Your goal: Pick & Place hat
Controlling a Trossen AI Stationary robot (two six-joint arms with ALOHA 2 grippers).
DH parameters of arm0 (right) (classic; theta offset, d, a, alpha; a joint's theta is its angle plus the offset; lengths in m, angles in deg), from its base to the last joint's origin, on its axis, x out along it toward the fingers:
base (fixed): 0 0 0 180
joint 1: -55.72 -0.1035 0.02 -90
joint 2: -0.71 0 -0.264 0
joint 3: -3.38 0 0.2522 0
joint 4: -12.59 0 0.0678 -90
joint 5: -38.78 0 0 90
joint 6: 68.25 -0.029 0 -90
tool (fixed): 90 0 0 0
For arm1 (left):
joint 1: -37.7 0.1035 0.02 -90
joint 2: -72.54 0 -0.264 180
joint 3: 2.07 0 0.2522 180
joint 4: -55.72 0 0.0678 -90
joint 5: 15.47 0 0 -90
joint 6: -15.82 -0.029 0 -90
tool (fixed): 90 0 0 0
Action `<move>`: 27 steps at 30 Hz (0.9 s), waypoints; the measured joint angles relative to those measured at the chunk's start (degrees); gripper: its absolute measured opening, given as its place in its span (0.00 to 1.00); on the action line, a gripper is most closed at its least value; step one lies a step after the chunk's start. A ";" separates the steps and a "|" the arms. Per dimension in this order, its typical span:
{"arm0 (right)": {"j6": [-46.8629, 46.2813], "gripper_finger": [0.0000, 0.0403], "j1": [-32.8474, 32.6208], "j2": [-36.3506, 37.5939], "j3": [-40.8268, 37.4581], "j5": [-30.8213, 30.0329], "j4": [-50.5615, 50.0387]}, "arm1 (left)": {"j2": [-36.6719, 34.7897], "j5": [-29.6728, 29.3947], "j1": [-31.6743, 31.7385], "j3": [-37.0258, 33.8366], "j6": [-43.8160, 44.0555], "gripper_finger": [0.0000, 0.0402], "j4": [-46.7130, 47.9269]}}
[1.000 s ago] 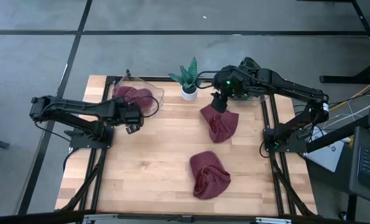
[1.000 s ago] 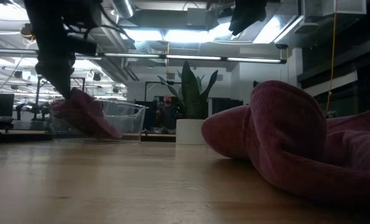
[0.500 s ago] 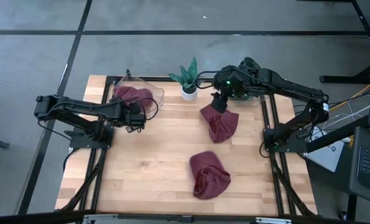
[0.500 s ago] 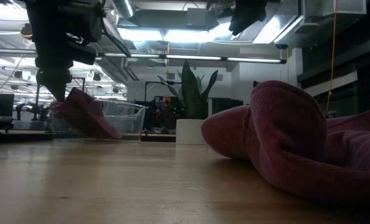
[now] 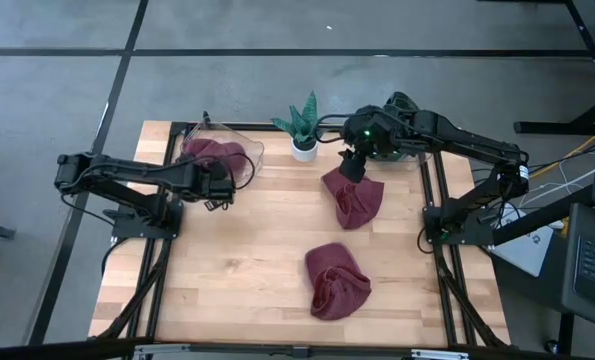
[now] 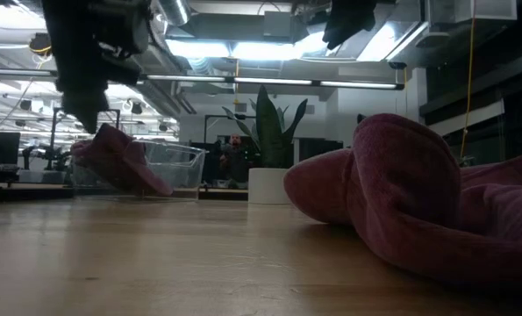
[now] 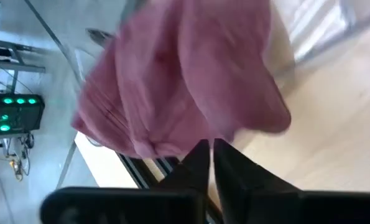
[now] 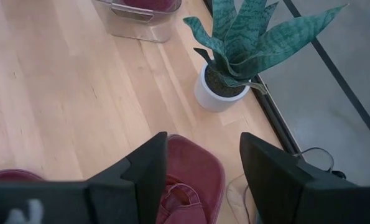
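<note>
A maroon hat (image 5: 215,155) lies in a clear bin (image 5: 249,150) at the far left, and a flap of it (image 6: 120,162) drapes over the bin's near wall. My left gripper (image 5: 217,192) is shut just in front of that flap (image 7: 191,93). A second maroon hat (image 5: 355,200) lies flat on the table right of centre. My right gripper (image 5: 352,165) hovers open above its far end (image 8: 194,174), touching nothing. A third maroon hat (image 5: 337,280) lies crumpled near the table's front. My left gripper's shut fingertips (image 7: 200,155) stand level with the top of the draped flap (image 7: 172,146). I cannot tell whether they touch it.
A small potted plant in a white pot (image 5: 303,140) stands at the far edge between the bin and my right gripper; it also shows in the right wrist view (image 8: 225,93). Bare wood (image 5: 237,260) lies in the table's middle and near left.
My left gripper has moved a little toward the far edge and the bin. The hat stays draped over the bin wall.
</note>
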 joint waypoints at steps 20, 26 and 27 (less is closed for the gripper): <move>-0.45 0.50 -2.15 0.00 0.01 -0.08 0.00 | -10.14 6.55 -0.28 6.82 14.42 0.07 -0.08; 1.15 0.50 -3.43 0.00 0.00 -0.55 0.00 | -12.59 6.78 -4.37 0.52 24.27 0.19 0.08; 1.30 0.50 -3.53 0.00 0.00 -0.56 0.00 | -12.54 6.77 -4.89 -0.67 24.28 0.21 0.17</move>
